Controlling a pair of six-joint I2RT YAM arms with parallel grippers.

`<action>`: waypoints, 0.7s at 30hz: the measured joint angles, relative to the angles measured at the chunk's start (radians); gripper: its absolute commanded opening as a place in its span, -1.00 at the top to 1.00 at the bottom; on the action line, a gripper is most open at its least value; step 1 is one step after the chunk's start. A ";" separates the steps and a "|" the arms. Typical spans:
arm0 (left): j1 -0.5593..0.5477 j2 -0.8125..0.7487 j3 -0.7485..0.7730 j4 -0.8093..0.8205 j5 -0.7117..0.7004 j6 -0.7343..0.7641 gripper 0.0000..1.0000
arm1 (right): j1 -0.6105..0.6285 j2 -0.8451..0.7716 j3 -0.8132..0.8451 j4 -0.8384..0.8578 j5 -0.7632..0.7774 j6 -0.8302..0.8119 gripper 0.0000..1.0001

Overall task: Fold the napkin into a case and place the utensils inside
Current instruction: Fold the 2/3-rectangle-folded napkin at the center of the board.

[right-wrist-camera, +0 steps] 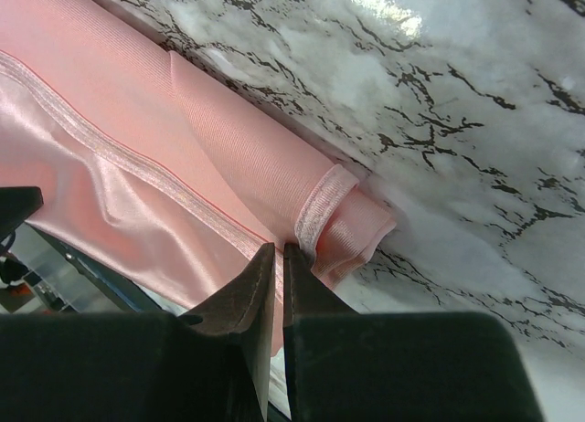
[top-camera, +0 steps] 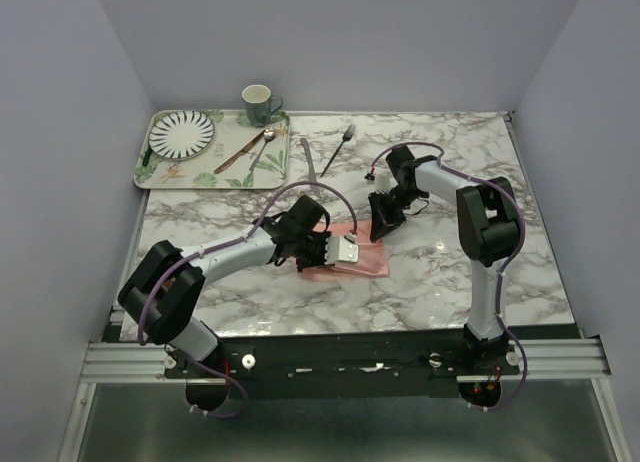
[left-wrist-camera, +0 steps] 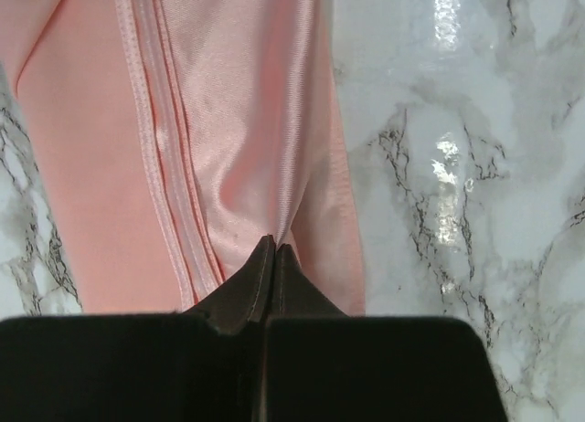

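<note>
**A:** From above, the napkin (top-camera: 368, 264) lies folded in the middle of the marble table (top-camera: 450, 282), between the two arms. Their heads cover much of it.

**B:** The left wrist camera fills that in. The left gripper (left-wrist-camera: 271, 248) has its jaws pressed tight together, with a raised ridge of the pink cloth nipped at the tips. A stitched hem runs up the cloth just to the left of them.

**A:** And the other side?

**B:** On its own camera, the right gripper (right-wrist-camera: 279, 250) shows only a thin slit between the jaws. It is closed on the hemmed edge, just beside a rolled corner. The overhead view shows none of that, only a dark head at the cloth's far right edge.

**A:** The overhead view does show what neither wrist camera can. The fork (top-camera: 338, 149) and knife (top-camera: 309, 160) lie on bare marble beyond the napkin, well apart from it. The knife is just beside the tray (top-camera: 215, 179). The tray holds a striped plate (top-camera: 181, 133), a spoon (top-camera: 262, 147) and a brown-handled utensil (top-camera: 238, 154), with a green mug (top-camera: 260, 104) at its far edge.
</note>
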 measured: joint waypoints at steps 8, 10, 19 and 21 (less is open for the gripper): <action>0.024 0.029 0.000 -0.043 0.041 0.021 -0.01 | 0.001 0.000 0.002 -0.002 0.002 -0.008 0.68; 0.010 0.013 -0.042 -0.035 0.034 0.029 -0.09 | 0.001 0.000 0.002 -0.002 0.002 -0.010 0.68; -0.063 -0.037 -0.142 0.060 -0.079 0.048 -0.04 | 0.001 0.000 0.002 -0.003 0.002 -0.010 0.68; -0.068 -0.037 -0.144 0.077 -0.098 0.048 0.07 | 0.001 0.000 0.002 -0.003 0.002 -0.010 0.68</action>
